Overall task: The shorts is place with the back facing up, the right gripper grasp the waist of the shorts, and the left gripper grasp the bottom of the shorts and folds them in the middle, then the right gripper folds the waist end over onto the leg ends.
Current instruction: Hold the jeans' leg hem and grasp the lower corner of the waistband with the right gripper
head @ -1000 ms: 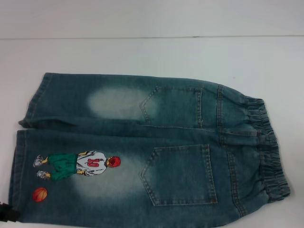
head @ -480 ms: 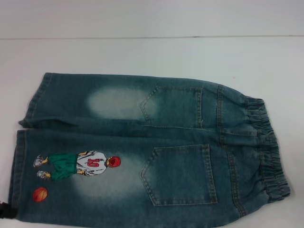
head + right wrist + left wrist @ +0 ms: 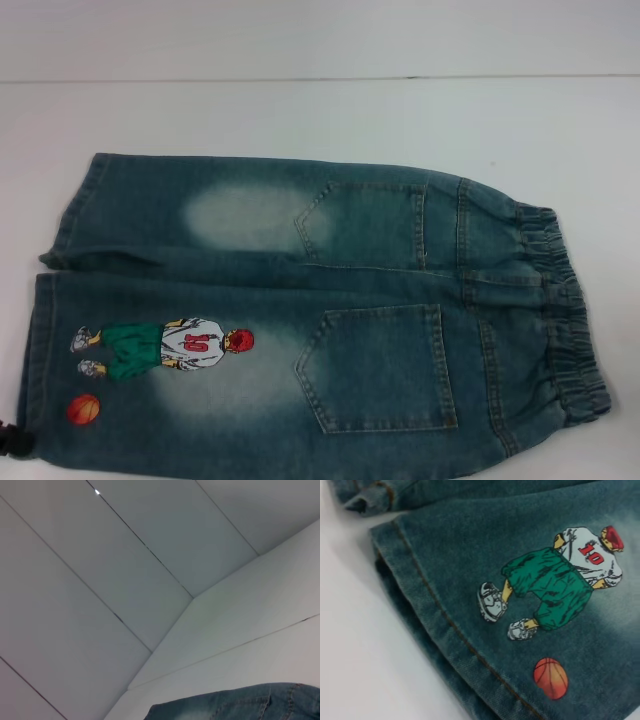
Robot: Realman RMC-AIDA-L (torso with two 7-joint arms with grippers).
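A: Nearest?
B: Dark tip of the left gripper (image 3: pixel 12 440) at the near left edge, beside the leg hem; fingers open or shut, cannot tell.
A: Then?
B: Faded blue denim shorts (image 3: pixel 330 330), flat on the white table (image 3: pixel 300 110), back pockets up, leg ends left, elastic waistband (image 3: pixel 565 320) right. Printed basketball player in green shorts (image 3: pixel 555 580) and orange ball (image 3: pixel 551 678) on the near leg.
A: Right gripper?
B: Out of sight; only far-side denim (image 3: pixel 235 705) below white panels
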